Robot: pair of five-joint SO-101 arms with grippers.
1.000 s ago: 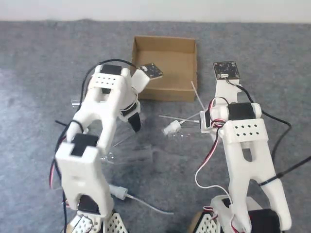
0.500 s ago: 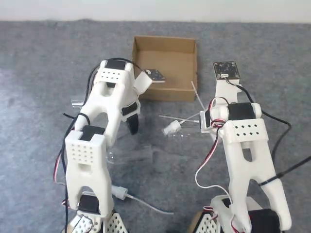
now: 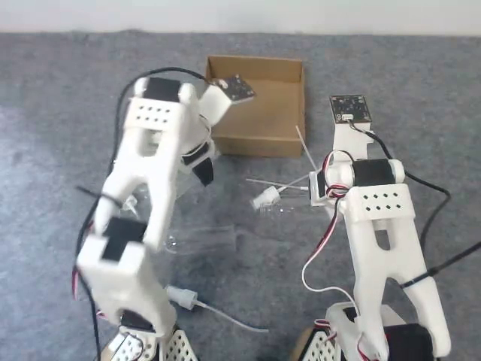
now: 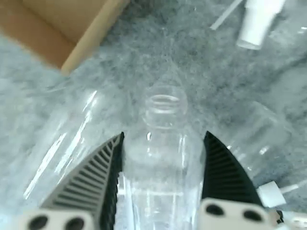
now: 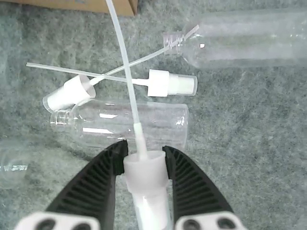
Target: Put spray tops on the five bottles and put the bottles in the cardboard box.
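Note:
My left gripper [image 4: 163,140] is shut on a clear open-necked bottle [image 4: 163,112], its neck pointing away from the wrist. In the high view this gripper [image 3: 201,167] hangs just in front of the cardboard box [image 3: 259,120]. My right gripper [image 5: 144,149] is shut on a white spray top [image 5: 146,179] whose long tube [image 5: 122,62] sticks out ahead. It sits right of centre in the high view [image 3: 317,188]. Below it lie a clear bottle [image 5: 124,122] and two loose spray tops [image 5: 170,84] [image 5: 72,93].
Another clear bottle [image 3: 203,241] lies in front of the left arm, with a spray top [image 3: 184,297] and tube nearer the bases. More bottles lie beside the held one [image 4: 53,148] [image 4: 259,129]. A box corner [image 4: 62,28] is close ahead of the left gripper.
The left arm has lifted and swung its gripper with the bottle a little toward the box. The right arm has not moved.

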